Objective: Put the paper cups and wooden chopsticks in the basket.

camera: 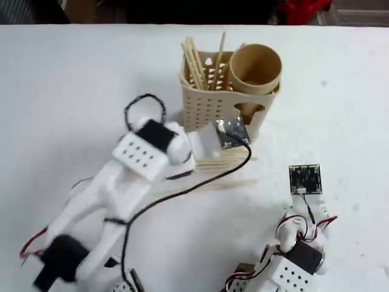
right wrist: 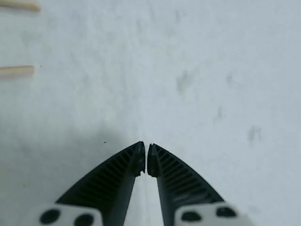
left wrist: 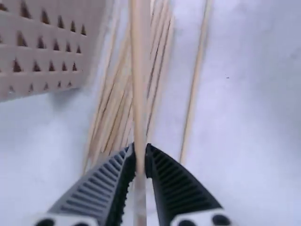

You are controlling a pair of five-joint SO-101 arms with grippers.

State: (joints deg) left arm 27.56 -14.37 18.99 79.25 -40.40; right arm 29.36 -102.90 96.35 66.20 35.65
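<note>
Your left gripper [left wrist: 140,157] is clenched on one chopstick [left wrist: 139,70]. The fingers pinch it partway along, and its long axis runs straight out ahead of the fingertips, in line with the gripper itself. This is the relation that matters. The stick points forward and lies nearly flat, while the basket [camera: 209,106] opens upward, so I judge you must lift the stick and tip it until it goes down end-first.

Below the held stick and ahead of the fingers, the loose chopsticks [left wrist: 113,117] lie on the table [left wrist: 254,94], almost parallel to it. The basket wall stands ahead of the fingers and off to one side, near this pile. In the high view, some sticks already stand upright in one compartment, and the paper cups [camera: 255,67] sit in the other.

Your right gripper [right wrist: 145,157] has its fingers pressed together on nothing, over bare table. Two stick ends lie well ahead of its fingertips and to the side. The left arm is the nearer one to both pile and basket — let it carry on.
</note>
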